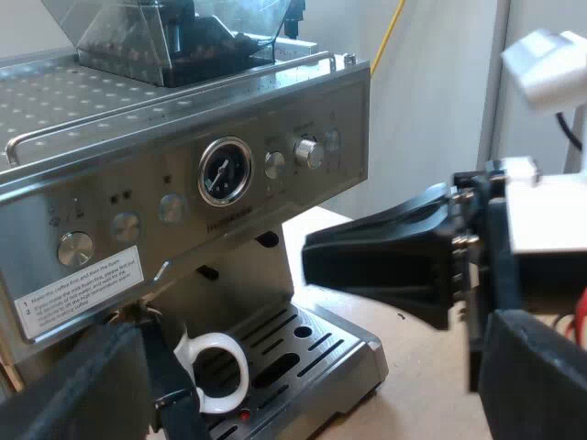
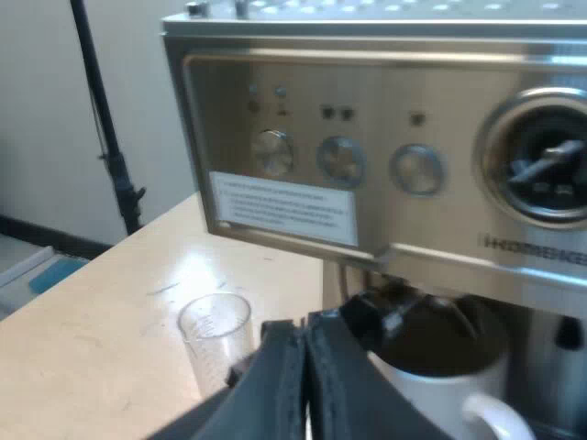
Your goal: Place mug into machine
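The white mug (image 1: 223,371) stands on the espresso machine's (image 1: 183,174) slotted drip tray (image 1: 339,353), under the brew head, with its handle turned outward. My left gripper (image 1: 339,390) is open, its fingers (image 1: 83,390) spread wide low before the tray, and the mug's body is hidden behind one of them. My right gripper (image 1: 312,261) hovers above the tray's outer end, pointing at the machine. In the right wrist view the mug (image 2: 431,390) shows its dark inside just past my right gripper (image 2: 304,367), which is shut with nothing between its fingers.
A bean hopper (image 1: 174,37) sits on the machine's top. A pressure gauge (image 1: 225,171) and knobs line its front panel. A clear measuring glass (image 2: 215,335) stands on the wooden table (image 2: 101,339) beside the machine. A black pole (image 2: 105,137) rises farther off.
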